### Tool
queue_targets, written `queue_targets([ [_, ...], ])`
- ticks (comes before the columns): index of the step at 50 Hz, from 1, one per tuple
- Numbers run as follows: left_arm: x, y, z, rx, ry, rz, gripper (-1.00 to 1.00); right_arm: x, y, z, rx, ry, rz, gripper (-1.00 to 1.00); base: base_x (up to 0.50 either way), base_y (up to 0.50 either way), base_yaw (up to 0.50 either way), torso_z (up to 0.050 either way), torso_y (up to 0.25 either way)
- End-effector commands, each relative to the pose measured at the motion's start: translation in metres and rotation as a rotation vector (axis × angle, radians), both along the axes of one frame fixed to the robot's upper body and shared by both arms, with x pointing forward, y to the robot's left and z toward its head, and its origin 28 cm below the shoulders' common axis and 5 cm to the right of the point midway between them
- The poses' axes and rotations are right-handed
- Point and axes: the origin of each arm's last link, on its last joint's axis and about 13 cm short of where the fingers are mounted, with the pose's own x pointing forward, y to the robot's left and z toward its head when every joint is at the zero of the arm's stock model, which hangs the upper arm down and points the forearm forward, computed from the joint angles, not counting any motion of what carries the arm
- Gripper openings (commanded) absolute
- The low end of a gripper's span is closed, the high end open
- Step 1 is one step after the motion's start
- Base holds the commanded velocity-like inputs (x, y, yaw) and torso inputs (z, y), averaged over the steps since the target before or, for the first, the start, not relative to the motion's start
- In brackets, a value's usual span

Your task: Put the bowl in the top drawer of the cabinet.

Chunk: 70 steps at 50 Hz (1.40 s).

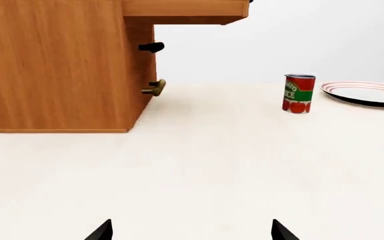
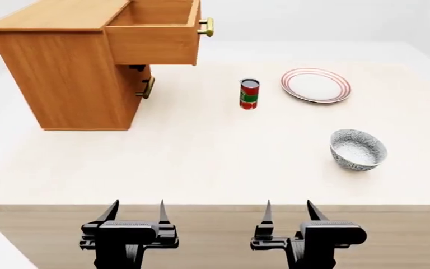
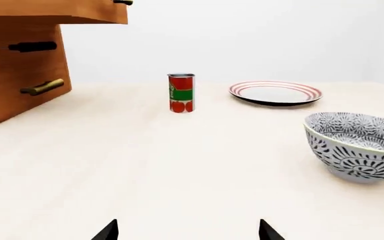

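Simulated tabletop, blank walls, cabinet (image 2: 65, 73)

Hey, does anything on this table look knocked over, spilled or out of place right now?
Nothing stands out. The bowl, can and plate all sit upright on the table, apart from each other. The cabinet's top drawer is pulled open, apparently empty.

Right gripper (image 3: 187, 231): only two dark fingertips show, set apart, nothing between them.
Bowl (image 3: 357, 145): upright on the table (image 3: 178, 170), ahead of the gripper, off to one side.
Can (image 3: 181, 93): upright, farther ahead.
Plate (image 3: 275, 93): beyond the bowl.
Cabinet (image 3: 18, 80): opposite side, top drawer (image 3: 58, 12) pulled out.
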Motion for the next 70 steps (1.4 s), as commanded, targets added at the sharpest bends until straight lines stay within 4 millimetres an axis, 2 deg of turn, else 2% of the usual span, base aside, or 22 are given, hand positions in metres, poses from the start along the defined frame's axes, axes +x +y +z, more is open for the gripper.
queue_targets([
  [1,0.000,0.000,0.000,0.002,-0.001,0.001,1.00,0.001,0.000,0.000,0.001,0.004,0.002,1.00,0.00,0.50,0.00,0.000,0.000],
  [25,-0.001,0.000,0.000,0.000,0.000,-0.001,1.00,0.001,0.001,0.000,0.000,0.009,0.004,1.00,0.00,0.50,0.00,0.000,0.000],
  [36,-0.006,0.001,0.012,-0.013,0.030,-0.023,1.00,-0.003,-0.004,0.013,0.000,0.018,-0.031,1.00,0.00,0.00,0.00,0.000,0.000],
  [43,-0.016,0.001,0.043,-0.050,0.010,-0.080,1.00,-0.015,-0.008,0.042,-0.016,0.000,-0.024,1.00,0.00,0.00,0.00,0.000,0.000],
  [52,-0.024,0.009,0.099,-0.074,-0.045,-0.148,1.00,-0.040,-0.017,0.105,-0.042,-0.047,0.010,1.00,0.00,0.00,0.00,0.000,0.000],
  [60,-0.031,0.020,0.138,-0.086,-0.083,-0.201,1.00,-0.063,-0.026,0.147,-0.081,-0.061,0.023,1.00,0.00,0.00,0.00,0.000,0.000],
  [65,-0.034,0.028,0.165,-0.115,-0.110,-0.219,1.00,-0.080,-0.035,0.183,-0.130,-0.080,0.023,1.00,0.00,0.00,0.00,0.000,0.000],
  [70,-0.035,0.035,0.184,-0.120,-0.123,-0.242,1.00,-0.089,-0.047,0.209,-0.149,-0.095,0.024,1.00,0.00,0.00,0.00,0.000,0.000],
])
